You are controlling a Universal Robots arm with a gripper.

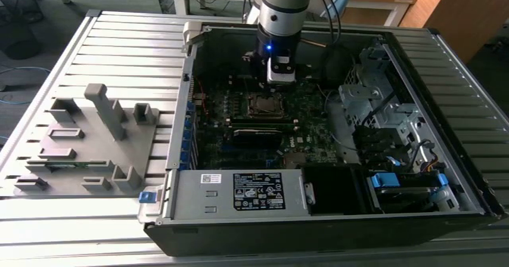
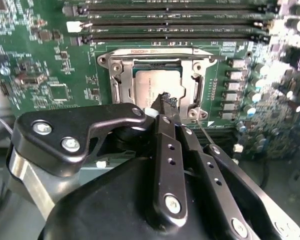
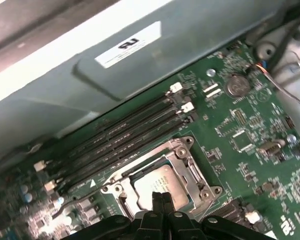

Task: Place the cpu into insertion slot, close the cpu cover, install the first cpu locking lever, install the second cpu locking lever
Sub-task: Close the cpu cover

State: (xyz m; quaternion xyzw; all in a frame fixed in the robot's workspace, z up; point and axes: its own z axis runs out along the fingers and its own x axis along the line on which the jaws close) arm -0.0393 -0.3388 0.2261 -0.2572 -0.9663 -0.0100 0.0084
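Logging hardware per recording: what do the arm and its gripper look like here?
The arm is a silver-grey cylinder with a black wrist section, a blue light and dark cables alongside. The gripper has black linkage fingers with silver screws.

I see a grey jig (image 1: 83,151) on the slatted table (image 1: 127,46), beside the open case (image 1: 318,234) on the exterior view's left. Inside are a labelled power supply (image 1: 238,192) and long memory slots (image 3: 120,142).

Small print stands on a black rectangular label (image 1: 258,191) and a little white sticker (image 1: 209,179) on the grey metal power supply box (image 1: 191,202), on a white label (image 3: 127,45) on a grey metal wall (image 3: 50,100), and in red on the thin silver metal cpu cover (image 2: 152,51), none of it clearly readable.
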